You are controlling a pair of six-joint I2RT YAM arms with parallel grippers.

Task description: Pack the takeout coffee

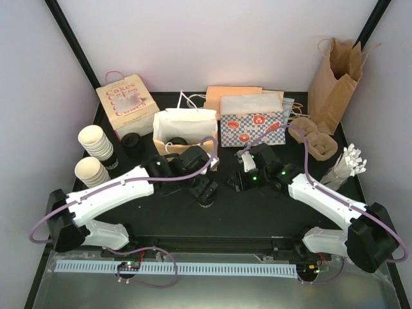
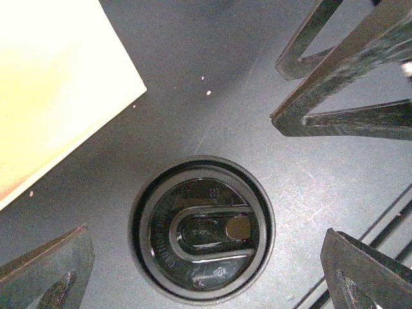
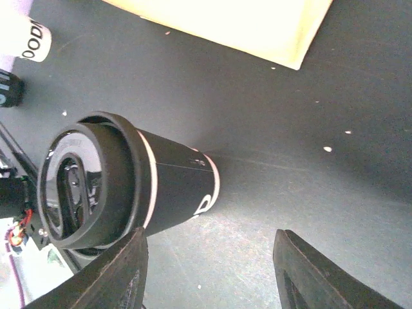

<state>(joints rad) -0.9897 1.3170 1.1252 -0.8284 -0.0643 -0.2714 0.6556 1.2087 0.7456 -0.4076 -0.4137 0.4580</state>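
Note:
The takeout coffee (image 1: 206, 198) stands upright on the black table, a dark cup (image 3: 174, 187) with thin cream bands and a black lid (image 2: 203, 232). My left gripper (image 1: 205, 188) hovers straight above it, open. Its fingers (image 2: 45, 273) stand wide on either side of the lid without touching it. My right gripper (image 1: 237, 180) is just right of the cup, low over the table and open. Its left finger (image 3: 119, 277) is close to the cup's side, and nothing is between its fingers. The right gripper's black fingers (image 2: 341, 77) also show in the left wrist view.
An open white paper bag (image 1: 185, 129) stands just behind the cup. Around it are a Cakes box (image 1: 127, 102), stacked cream cups (image 1: 96, 145), loose black lids (image 1: 132, 143), a checkered bag (image 1: 252, 127), a brown bag (image 1: 335, 80), a cardboard carrier (image 1: 318, 141) and white cutlery (image 1: 344, 166).

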